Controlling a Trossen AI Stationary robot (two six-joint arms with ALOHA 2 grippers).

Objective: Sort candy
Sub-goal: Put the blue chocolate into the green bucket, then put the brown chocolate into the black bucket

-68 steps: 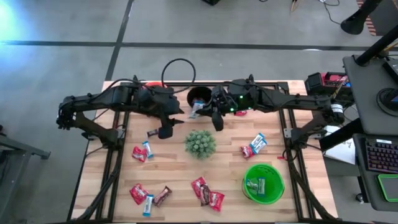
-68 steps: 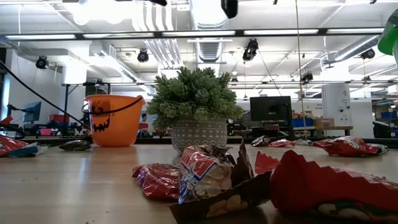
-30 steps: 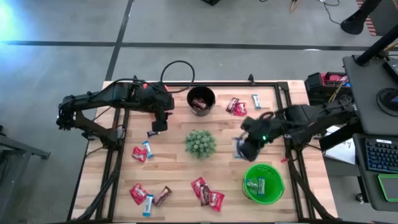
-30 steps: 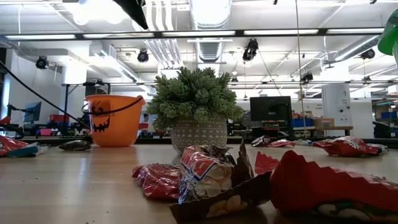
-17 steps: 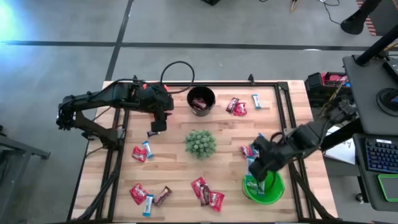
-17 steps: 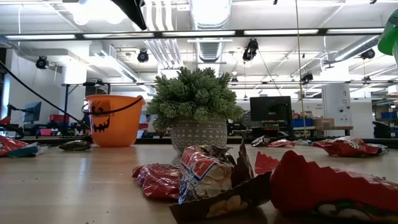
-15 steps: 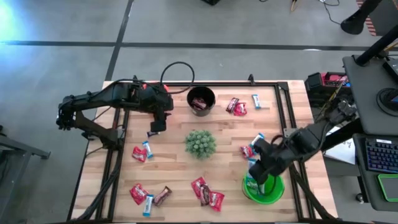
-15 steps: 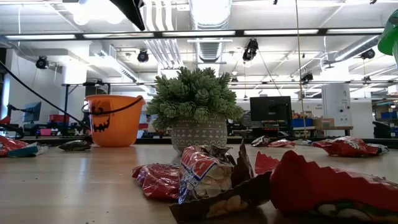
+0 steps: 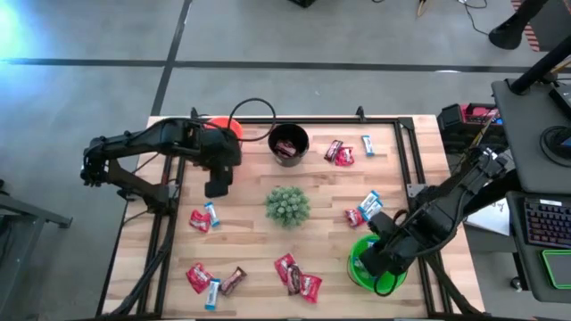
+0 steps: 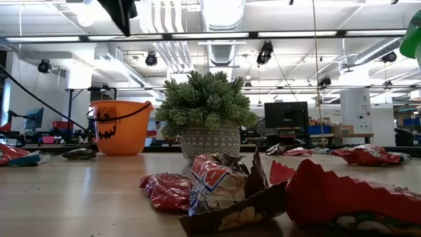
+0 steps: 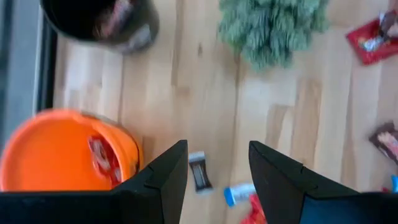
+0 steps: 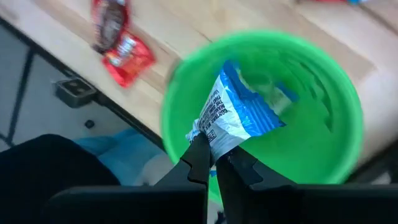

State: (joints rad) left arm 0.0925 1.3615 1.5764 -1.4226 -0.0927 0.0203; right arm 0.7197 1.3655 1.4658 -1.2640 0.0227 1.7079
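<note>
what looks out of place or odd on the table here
Nothing looks spilled or damaged. The one misfit is the spiky green plant in the middle of the table, ringed by loose candy. The right gripper pinches a blue and white candy over the green bucket.

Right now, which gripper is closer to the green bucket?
Right. The right gripper hangs directly over the green bucket, shut on a blue-and-white candy. The left gripper is open and empty, far across the table beside the orange bucket.

Wooden table [image 9: 321, 192] bears scattered candy [image 9: 297, 276], plant [image 9: 287, 206], orange, black, green buckets
</note>
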